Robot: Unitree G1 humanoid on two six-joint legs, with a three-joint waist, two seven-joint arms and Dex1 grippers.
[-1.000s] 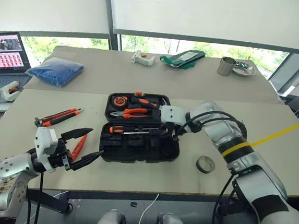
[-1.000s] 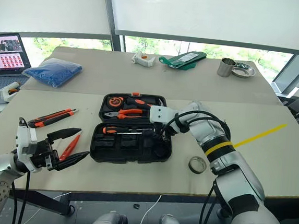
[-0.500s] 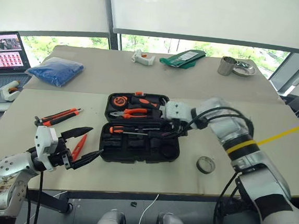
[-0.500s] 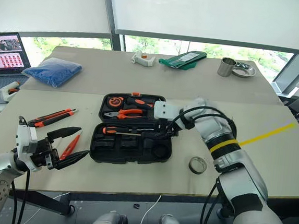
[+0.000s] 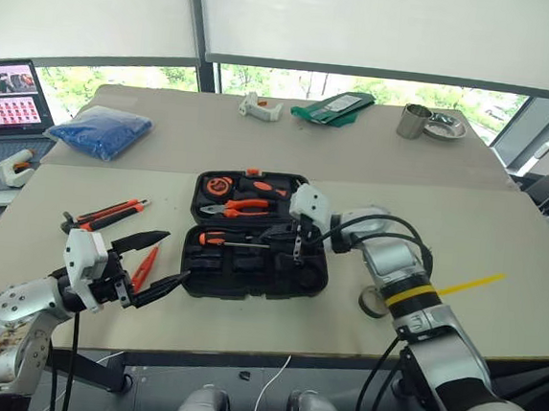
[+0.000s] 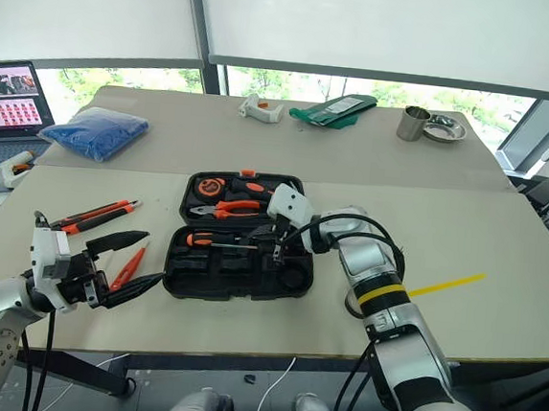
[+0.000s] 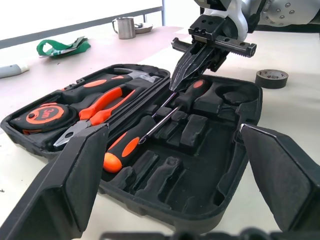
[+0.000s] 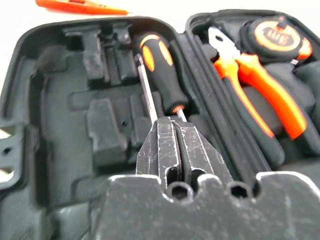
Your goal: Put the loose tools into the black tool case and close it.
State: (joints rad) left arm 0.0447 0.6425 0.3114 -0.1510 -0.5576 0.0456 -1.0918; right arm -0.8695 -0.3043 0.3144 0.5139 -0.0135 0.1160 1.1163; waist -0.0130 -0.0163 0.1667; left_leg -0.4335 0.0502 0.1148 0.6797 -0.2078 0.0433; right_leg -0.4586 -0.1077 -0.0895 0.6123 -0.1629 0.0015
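The black tool case [image 5: 201, 274] lies open on the near table. Two screwdrivers [image 7: 126, 144] with orange-and-black handles lie side by side in its front half. My right gripper [image 5: 295, 241] is shut and points down at their thin shafts [image 8: 146, 93]; I cannot tell if it touches them. The utility knife [image 5: 108, 214] and the small orange tester screwdriver [image 5: 145, 268] lie on the table left of the case. My left gripper [image 5: 179, 258] hangs open just beside the tester, holding nothing. The dark tape roll [image 7: 271, 77] lies right of the case, partly behind my right arm.
Pliers [image 5: 246, 205], a tape measure [image 5: 220, 184] and a hammer sit in the case's back half. On the far table are a blue bag [image 5: 101, 130], a white object [image 5: 260, 106], a green item [image 5: 333, 106] and a metal cup [image 5: 416, 121].
My right gripper has swung left over the case's front half, tipped downward and closed. The left gripper has stayed where it was, open.
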